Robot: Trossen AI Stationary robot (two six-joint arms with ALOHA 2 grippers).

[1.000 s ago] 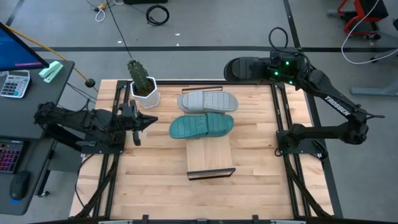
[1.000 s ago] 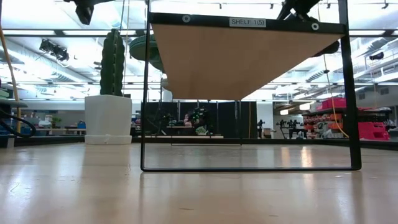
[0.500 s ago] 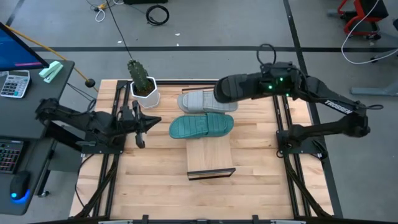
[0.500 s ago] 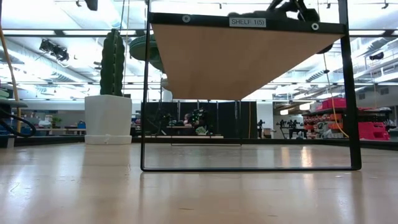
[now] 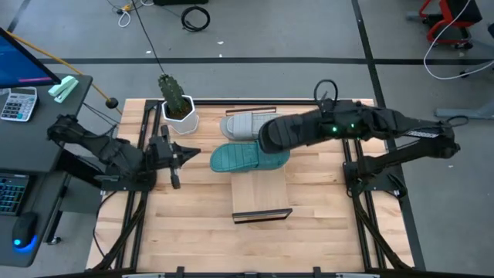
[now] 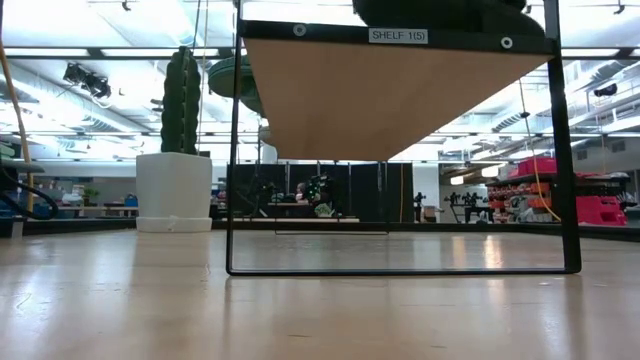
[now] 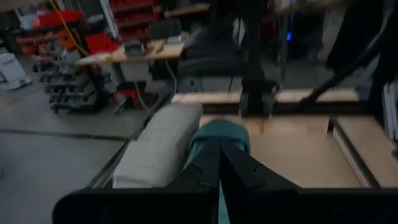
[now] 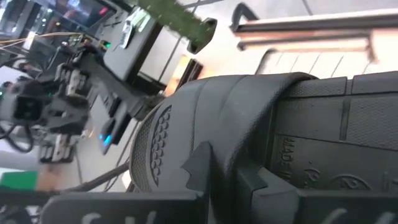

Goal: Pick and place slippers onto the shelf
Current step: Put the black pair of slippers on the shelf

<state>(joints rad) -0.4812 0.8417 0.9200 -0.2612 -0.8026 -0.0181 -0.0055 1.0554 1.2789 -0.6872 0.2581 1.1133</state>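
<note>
The black slipper (image 5: 287, 133) hangs in the air above the grey slipper (image 5: 248, 123) and the teal slipper (image 5: 245, 158), with my right gripper (image 5: 320, 127) shut on it. Both of those lie side by side, soles down, on the far end of the light-wood shelf (image 5: 261, 193). In the low view the black slipper (image 6: 440, 12) shows just above the shelf's top rail (image 6: 300, 30). My left gripper (image 5: 184, 153) is shut and holds nothing, left of the teal slipper; its wrist view looks at the grey slipper (image 7: 155, 146) and the teal slipper (image 7: 219, 132). My right gripper holds the black slipper near its middle, by the strap. Its fingers (image 8: 200, 167) come from the table's right, slanting slightly down, and lie along the slipper. The strap and lettered footbed face the wrist camera. The slipper is lifted clear.
A cactus in a white pot (image 5: 177, 108) stands at the table's far left, near my left gripper. Dark frame rails (image 5: 351, 177) run along both sides of the slatted tabletop. The near half of the shelf board is bare.
My right gripper has swung from beyond the table's far right corner toward the left and near side, carrying the black slipper over the grey and teal slippers. My left gripper has risen a little, leaving the top of the low view, and has rolled.
</note>
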